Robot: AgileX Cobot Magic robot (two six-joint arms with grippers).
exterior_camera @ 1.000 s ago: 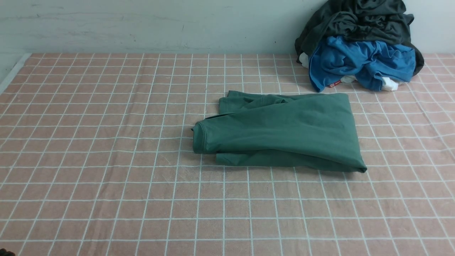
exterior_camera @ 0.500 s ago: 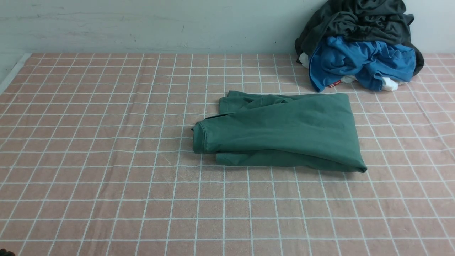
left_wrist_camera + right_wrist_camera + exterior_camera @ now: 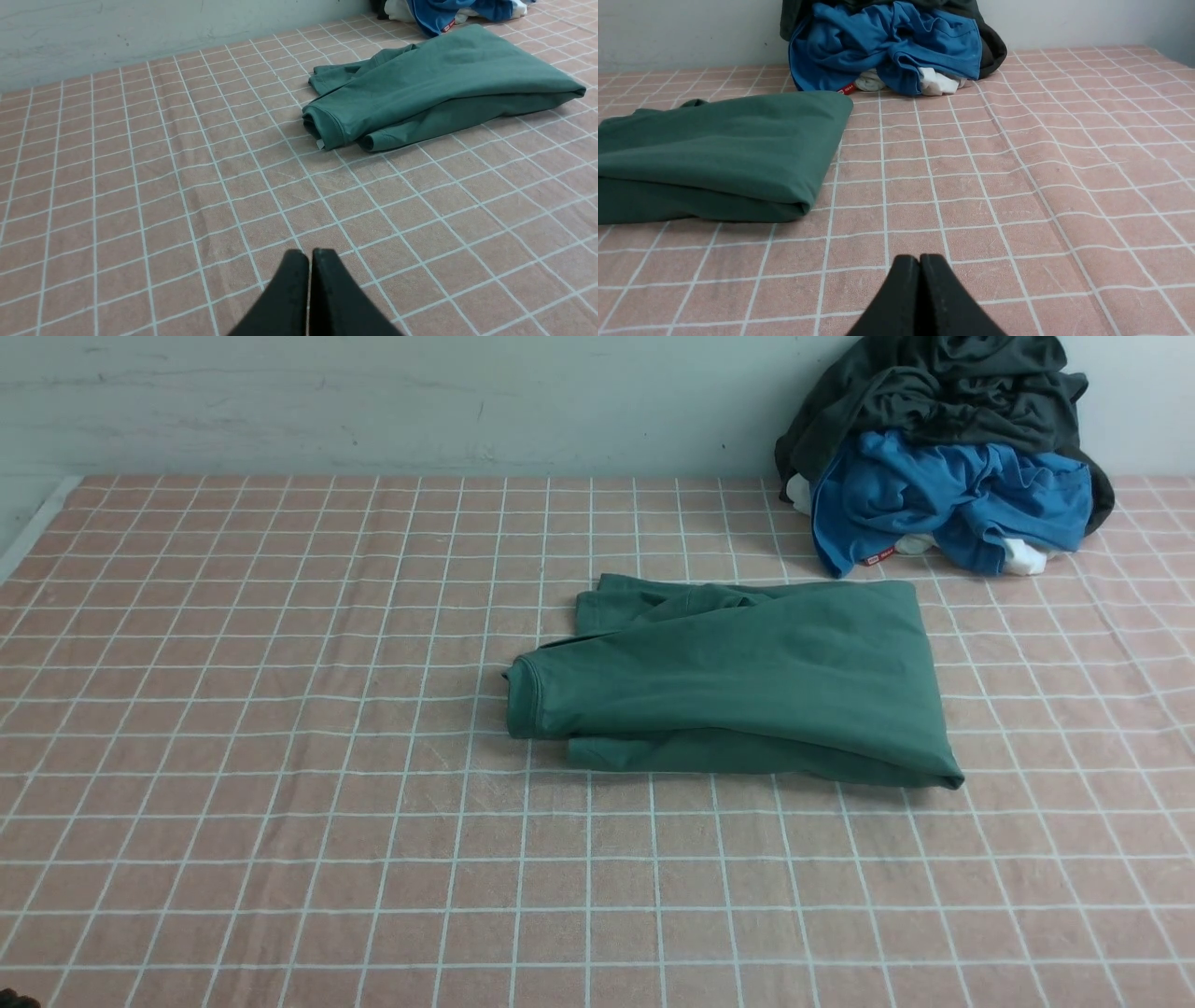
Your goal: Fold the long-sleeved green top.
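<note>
We see the left gripper (image 3: 309, 254) with its black fingers pressed together on nothing, above bare checked tablecloth (image 3: 280, 756); only the fingertips show, the rest being cut off. The right gripper (image 3: 920, 259) is likewise closed and empty, cropped the same way. Neither arm appears in the front view. Well ahead of both, the green long-sleeved top (image 3: 738, 681) lies folded near the middle of the cloth, its sleeves tucked out of sight. Behind it, against the wall (image 3: 373, 401), a blue garment (image 3: 943, 499) sits under a dark grey garment (image 3: 934, 387), with unidentifiable white fabric (image 3: 1022, 558) poking out.
</note>
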